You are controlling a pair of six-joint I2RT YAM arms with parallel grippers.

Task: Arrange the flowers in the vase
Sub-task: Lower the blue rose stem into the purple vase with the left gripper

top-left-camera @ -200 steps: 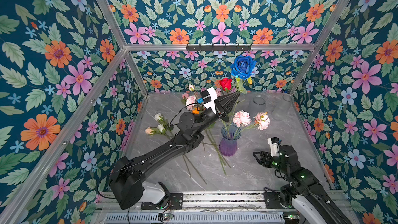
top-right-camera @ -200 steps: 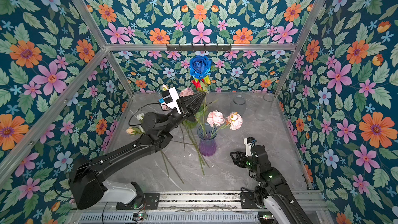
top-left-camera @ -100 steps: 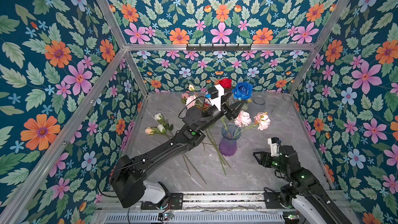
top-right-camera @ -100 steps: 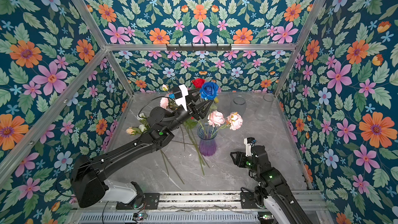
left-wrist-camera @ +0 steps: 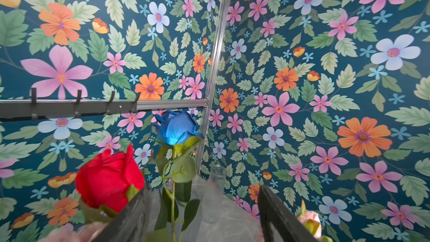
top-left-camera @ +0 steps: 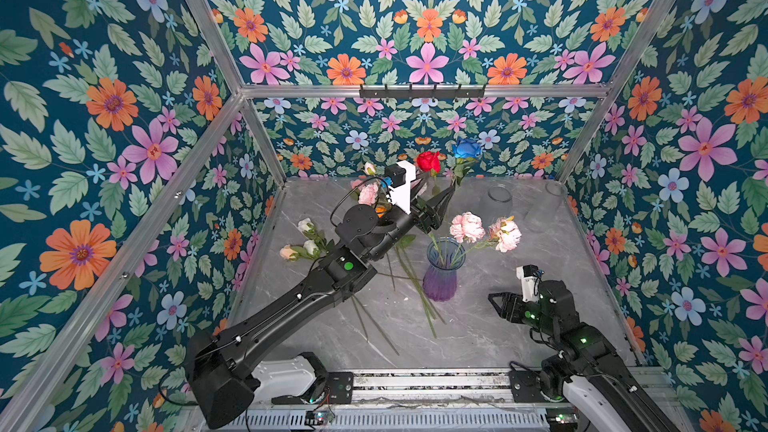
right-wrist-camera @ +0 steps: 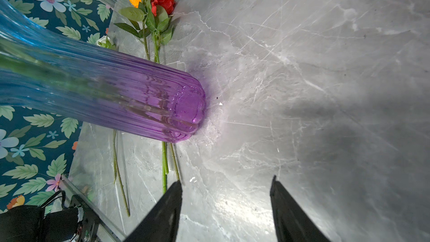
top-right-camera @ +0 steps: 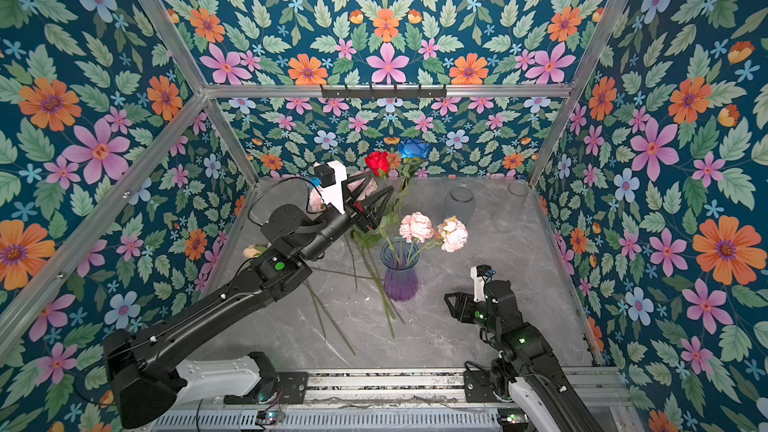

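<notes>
The purple glass vase (top-left-camera: pixel 441 280) (top-right-camera: pixel 400 280) (right-wrist-camera: pixel 139 103) stands mid-table and holds two pink carnations (top-left-camera: pixel 467 226) (top-right-camera: pixel 415 226). A tall blue rose (top-left-camera: pixel 467 147) (top-right-camera: pixel 413 148) (left-wrist-camera: pixel 175 129) and a red rose (top-left-camera: pixel 428 161) (left-wrist-camera: pixel 109 180) rise above it. My left gripper (top-left-camera: pixel 436 193) (top-right-camera: pixel 376 187) (left-wrist-camera: pixel 202 189) is open, raised behind the vase. The blue rose's stem runs loose between its fingers. My right gripper (top-left-camera: pixel 496 305) (top-right-camera: pixel 451 305) (right-wrist-camera: pixel 225 180) is open and empty, low to the right of the vase. Several other flowers (top-left-camera: pixel 305 238) lie on the table at left.
Loose green stems (top-left-camera: pixel 415 297) (right-wrist-camera: pixel 164 164) lie on the grey marble table beside the vase. Two clear glass jars (top-left-camera: pixel 498 195) (top-right-camera: pixel 459 201) stand at the back right. A hook rail (top-left-camera: pixel 422 91) crosses the back wall, and patterned walls enclose the table.
My left gripper brought the blue rose down from higher up, opened and let go of its stem, then drew back a little. The right arm has not moved.
</notes>
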